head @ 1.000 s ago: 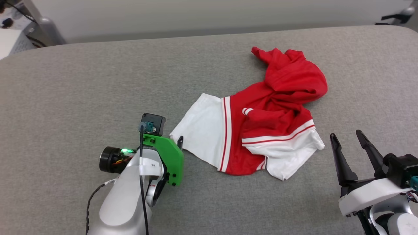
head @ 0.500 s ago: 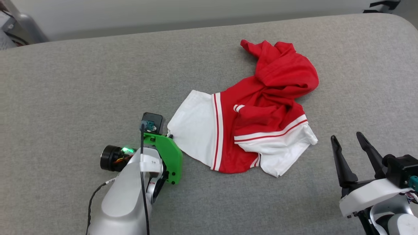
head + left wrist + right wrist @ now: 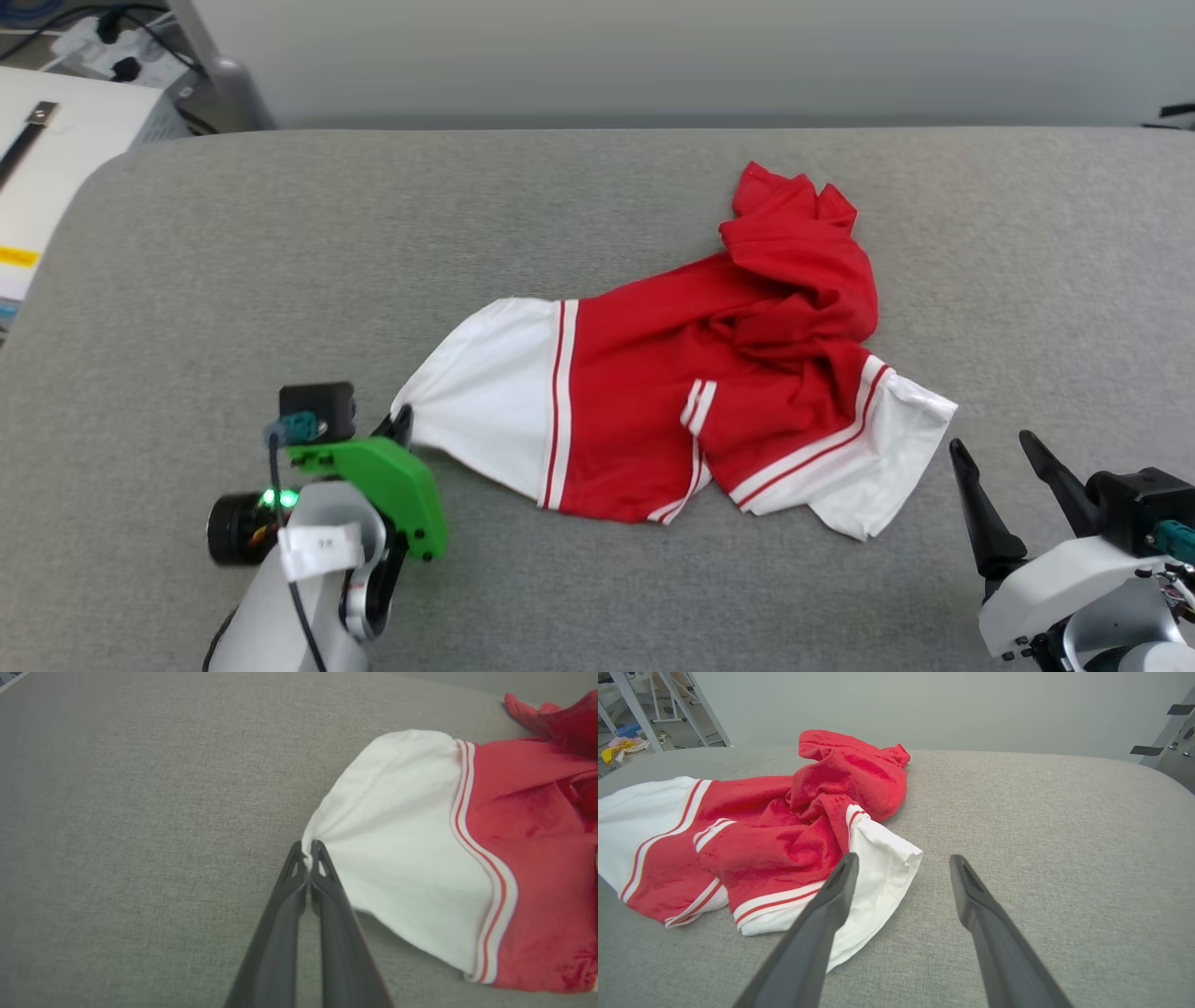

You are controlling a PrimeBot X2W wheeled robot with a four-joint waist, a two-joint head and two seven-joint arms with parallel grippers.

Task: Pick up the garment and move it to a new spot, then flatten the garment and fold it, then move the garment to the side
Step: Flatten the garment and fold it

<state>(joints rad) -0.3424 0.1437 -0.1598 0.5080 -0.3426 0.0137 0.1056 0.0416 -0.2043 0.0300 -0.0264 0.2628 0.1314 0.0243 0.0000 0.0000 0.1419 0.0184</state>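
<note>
Head view: the garment (image 3: pixel 644 411) lies rumpled on the grey table (image 3: pixel 280 243), with the left gripper (image 3: pixel 401 422) at the corner of its white sleeve (image 3: pixel 476 392). Left wrist view: the jaws are pinched tight on that corner. Right wrist view: the right gripper (image 3: pixel 904 857) stands wide and empty beside the other sleeve (image 3: pixel 882 854), perhaps just clear of it.

- Left forearm (image 3: pixel 252 616): silver shell, white label, black cable, green status light.
- Green bracket (image 3: pixel 392 481) carrying black camera block (image 3: pixel 317 411).
- Right gripper (image 3: pixel 990 441): white shell, long black tapered fingers (image 3: pixel 978 509).
</note>
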